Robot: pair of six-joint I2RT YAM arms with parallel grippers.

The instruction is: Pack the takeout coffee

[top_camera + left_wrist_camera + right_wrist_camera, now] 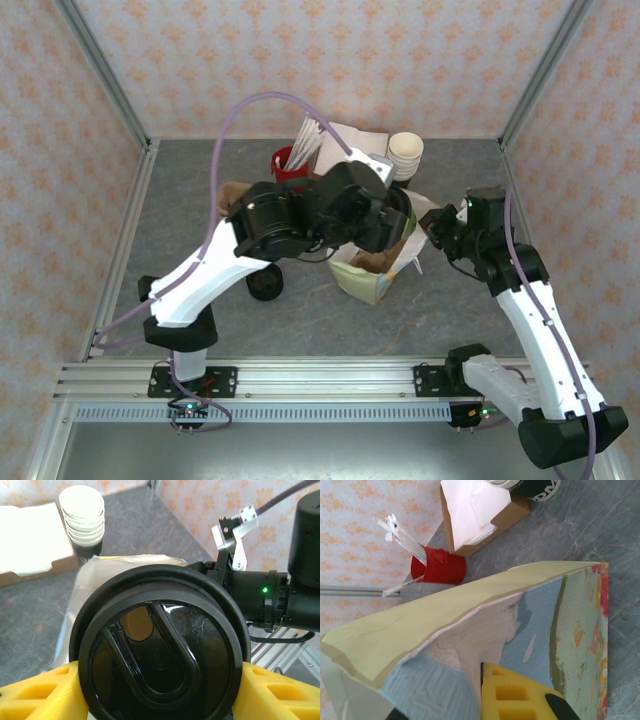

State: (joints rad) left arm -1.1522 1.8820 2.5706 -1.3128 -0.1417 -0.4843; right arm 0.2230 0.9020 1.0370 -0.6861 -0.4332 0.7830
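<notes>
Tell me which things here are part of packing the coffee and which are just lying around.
For the job: takeout coffee, paper bag.
Just lying about: stack of cream cups, napkin box, red pot of stirrers, low black round item.

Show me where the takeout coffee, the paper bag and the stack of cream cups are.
takeout coffee (160, 662): left wrist view, middle of its black lid.
paper bag (542, 625): right wrist view, blue printed side wall.
stack of cream cups (83, 521): left wrist view, the stacked rims.
</notes>
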